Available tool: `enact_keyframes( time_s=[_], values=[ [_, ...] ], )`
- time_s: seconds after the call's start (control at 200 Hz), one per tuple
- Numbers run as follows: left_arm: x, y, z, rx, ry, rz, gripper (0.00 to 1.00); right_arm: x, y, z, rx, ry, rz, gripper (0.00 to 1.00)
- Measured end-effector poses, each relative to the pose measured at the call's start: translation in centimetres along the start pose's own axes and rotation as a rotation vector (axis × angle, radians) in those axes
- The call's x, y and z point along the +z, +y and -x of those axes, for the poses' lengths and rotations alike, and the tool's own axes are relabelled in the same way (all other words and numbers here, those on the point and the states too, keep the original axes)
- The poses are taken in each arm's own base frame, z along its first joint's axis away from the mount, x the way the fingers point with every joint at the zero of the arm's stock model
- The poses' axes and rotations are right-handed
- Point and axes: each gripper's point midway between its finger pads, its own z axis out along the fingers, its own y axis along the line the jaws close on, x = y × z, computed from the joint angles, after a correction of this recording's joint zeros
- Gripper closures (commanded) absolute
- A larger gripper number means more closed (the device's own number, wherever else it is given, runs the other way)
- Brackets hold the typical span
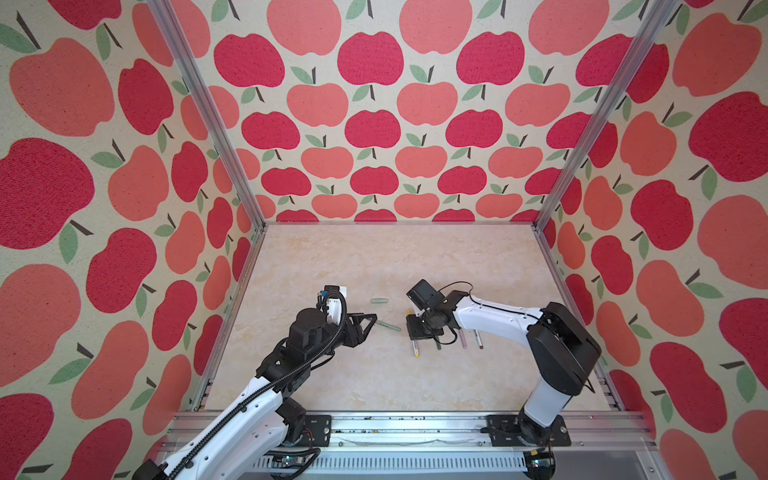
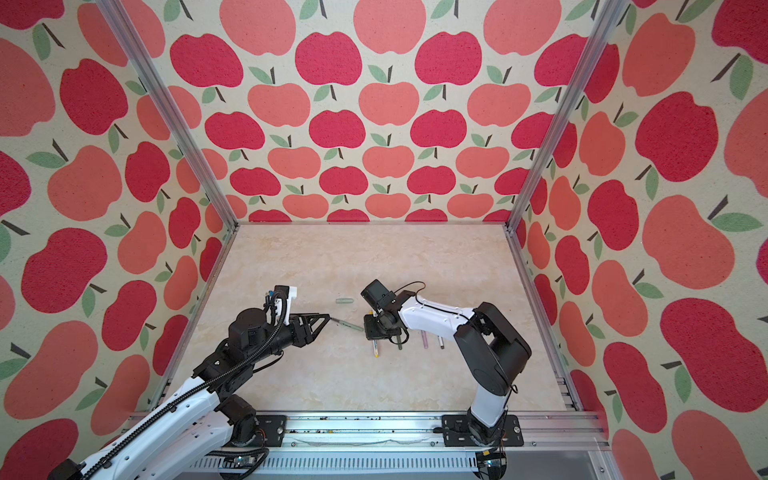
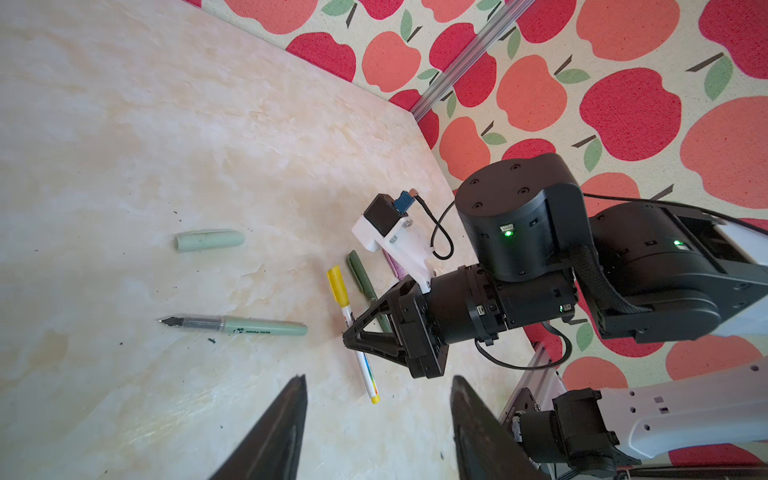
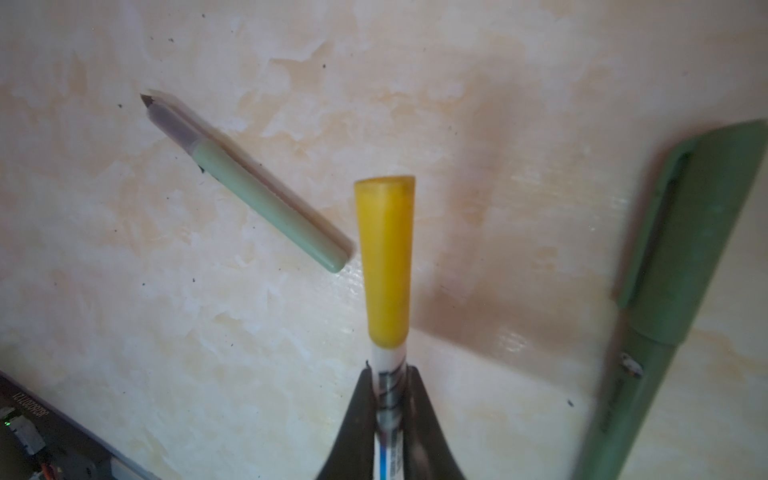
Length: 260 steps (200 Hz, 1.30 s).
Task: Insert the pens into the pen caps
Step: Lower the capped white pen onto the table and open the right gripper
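Note:
My right gripper [image 4: 388,374] is shut on the white-and-yellow pen [image 3: 363,368], just behind its yellow cap [image 4: 386,257], which is on the pen. The pen is low over the table; I cannot tell if it touches. The pale green pen [image 3: 257,327] lies uncapped, dark tip bare, between both grippers in both top views [image 1: 390,326] [image 2: 351,326]. Its pale green cap [image 3: 209,241] lies apart, farther back [image 1: 379,300]. My left gripper [image 3: 378,382] is open and empty, its tips [image 1: 373,319] well above the table.
A capped dark green pen [image 4: 673,291] lies right beside the held pen. A pink pen [image 1: 462,338] and a white pen with a brown end [image 1: 478,338] lie under the right arm. Apple-patterned walls and metal posts [image 1: 552,199] enclose the marble-look table [image 1: 374,374].

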Motion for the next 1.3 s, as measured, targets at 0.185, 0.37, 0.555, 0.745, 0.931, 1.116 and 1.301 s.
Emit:
enact_keyframes(
  time_s=[0.185,0.37,0.555,0.745,0.931,1.116,1.301],
  values=[
    [0.0,0.0,-0.1,-0.002,0.008,-0.005,0.43,0.8,-1.0,0.6,0.024,0.004,-0.021,0.92],
    [0.0,0.1,-0.1,-0.004,0.009,-0.003,0.43,1.6,-1.5,0.8,0.038,0.019,-0.035,0.90],
    [0.0,0.1,-0.1,-0.005,0.008,-0.002,0.43,1.9,-1.5,1.0,0.040,0.020,-0.036,0.87],
    [0.0,0.1,-0.1,-0.006,0.007,-0.001,0.43,1.9,-1.7,1.4,0.047,0.011,-0.035,0.78],
    [-0.1,0.1,0.0,-0.005,0.004,-0.002,0.42,2.0,-1.6,1.8,0.048,0.000,-0.032,0.76],
    [-0.5,-0.1,0.1,-0.002,-0.004,-0.006,0.42,2.0,-1.5,2.0,0.047,-0.005,-0.029,0.71],
    [-1.0,-0.2,0.2,-0.003,-0.011,-0.003,0.37,1.7,-1.4,2.2,0.038,-0.014,-0.028,0.61]
  ],
)
